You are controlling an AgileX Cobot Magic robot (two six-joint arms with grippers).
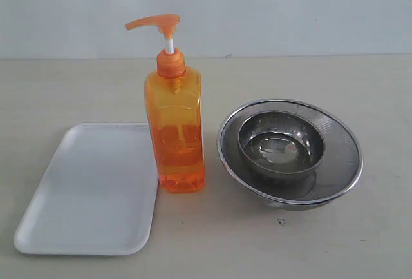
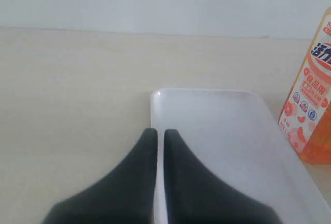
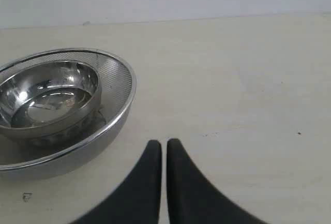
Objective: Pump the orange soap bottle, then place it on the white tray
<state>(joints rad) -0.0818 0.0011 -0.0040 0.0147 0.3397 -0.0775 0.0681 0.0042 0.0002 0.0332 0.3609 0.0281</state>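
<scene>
Closest to our wrist cameras are the pincers. Our left gripper [image 2: 156, 136] has its jaws nearly closed and holds nothing. Our right gripper [image 3: 160, 146] shows only a thin slit between its jaws and is empty too.

We judge the first step has not begun, since the pump stands fully raised. The orange soap bottle [image 1: 175, 137] stands upright on the table [image 1: 322, 240], its long axis vertical. Its spout points to the left of the exterior view, out over the white tray [image 1: 90, 189]. The label faces our left wrist camera.

The bottle is just beside the tray's right edge, between it and the nested steel bowls [image 1: 290, 153]. We cannot tell whether bottle and tray touch. Next, we think one gripper must come above the pump head and press straight down the stem. Pressing off-centre could tip the tall bottle.
</scene>
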